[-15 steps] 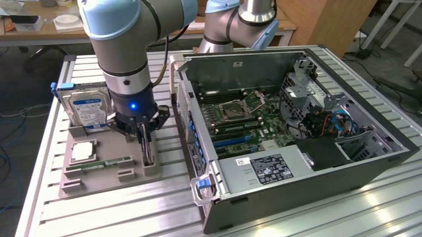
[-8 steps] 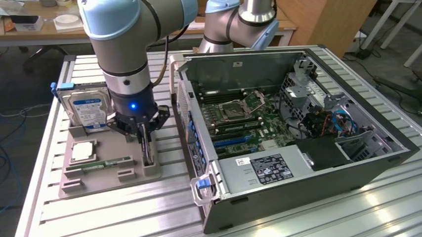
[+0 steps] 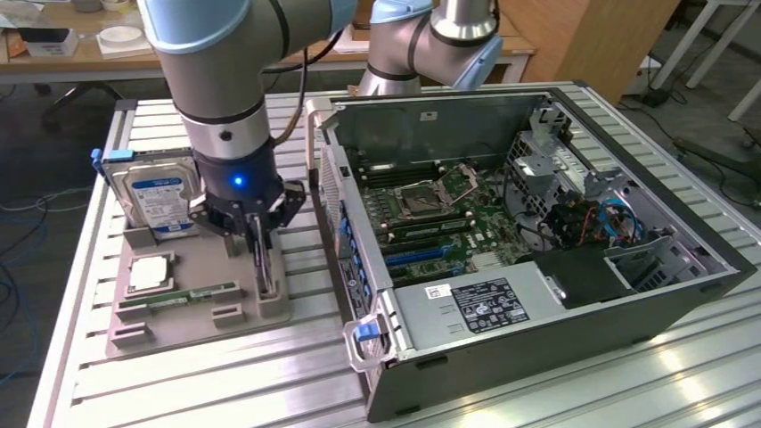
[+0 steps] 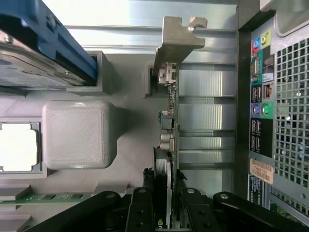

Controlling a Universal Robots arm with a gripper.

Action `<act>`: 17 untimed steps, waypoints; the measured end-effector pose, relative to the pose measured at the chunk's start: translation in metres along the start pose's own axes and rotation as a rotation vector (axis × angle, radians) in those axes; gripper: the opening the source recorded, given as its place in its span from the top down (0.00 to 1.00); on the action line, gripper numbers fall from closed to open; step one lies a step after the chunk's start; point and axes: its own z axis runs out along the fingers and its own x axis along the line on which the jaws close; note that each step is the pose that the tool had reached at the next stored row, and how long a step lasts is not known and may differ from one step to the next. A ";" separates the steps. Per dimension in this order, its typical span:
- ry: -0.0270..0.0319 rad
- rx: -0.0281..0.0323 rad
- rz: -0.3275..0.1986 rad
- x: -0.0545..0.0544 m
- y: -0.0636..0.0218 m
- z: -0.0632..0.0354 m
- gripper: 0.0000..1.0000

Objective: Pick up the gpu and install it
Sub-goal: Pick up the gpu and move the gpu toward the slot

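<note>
Whereas the exterior view sets the hand (image 3: 262,276) at left-centre frame, the wrist view shows it clamping the upright gpu (image 4: 173,116).
</note>
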 end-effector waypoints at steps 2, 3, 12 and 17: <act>0.0000 -0.0002 0.000 0.000 0.0003 -0.0061 0.74; -0.0001 -0.0002 0.000 0.000 0.0004 -0.0095 0.74; 0.0001 -0.0016 0.000 -0.001 0.0013 -0.0299 0.74; -0.0001 -0.0062 0.000 -0.002 0.0017 -0.0367 0.74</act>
